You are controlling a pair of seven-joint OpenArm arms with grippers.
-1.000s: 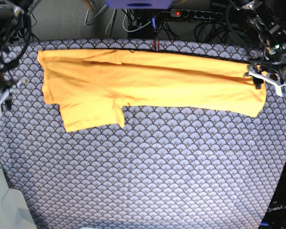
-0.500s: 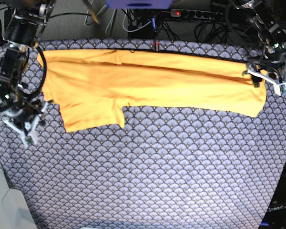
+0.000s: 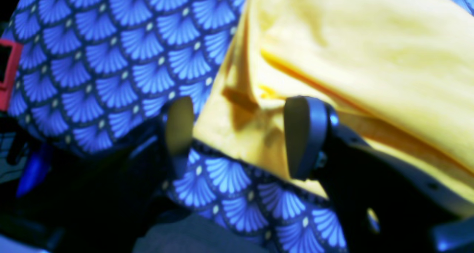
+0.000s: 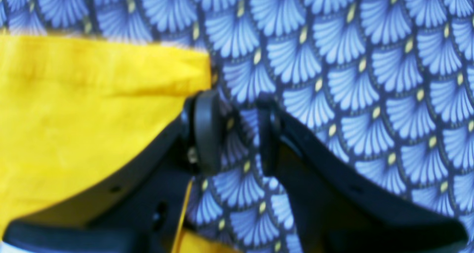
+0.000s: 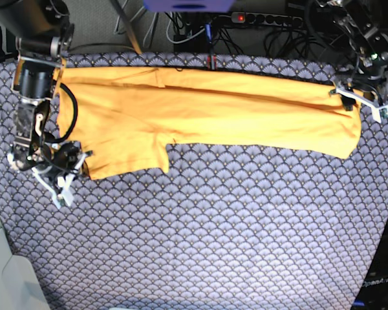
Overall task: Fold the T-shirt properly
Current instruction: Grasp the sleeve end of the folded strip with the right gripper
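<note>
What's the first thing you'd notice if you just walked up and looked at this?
The bright orange-yellow T-shirt, stretched in a long band across the far part of the fan-patterned cloth. Then two robot grippers: the left gripper over one end, the right gripper by the sleeve corner at the other.

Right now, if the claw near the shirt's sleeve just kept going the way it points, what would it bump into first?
Probably the patterned cloth. The right gripper stands open with only cloth between its fingers, and the T-shirt sleeve corner lies just beside one finger, so it may brush that edge. Depth is hard to judge.
</note>
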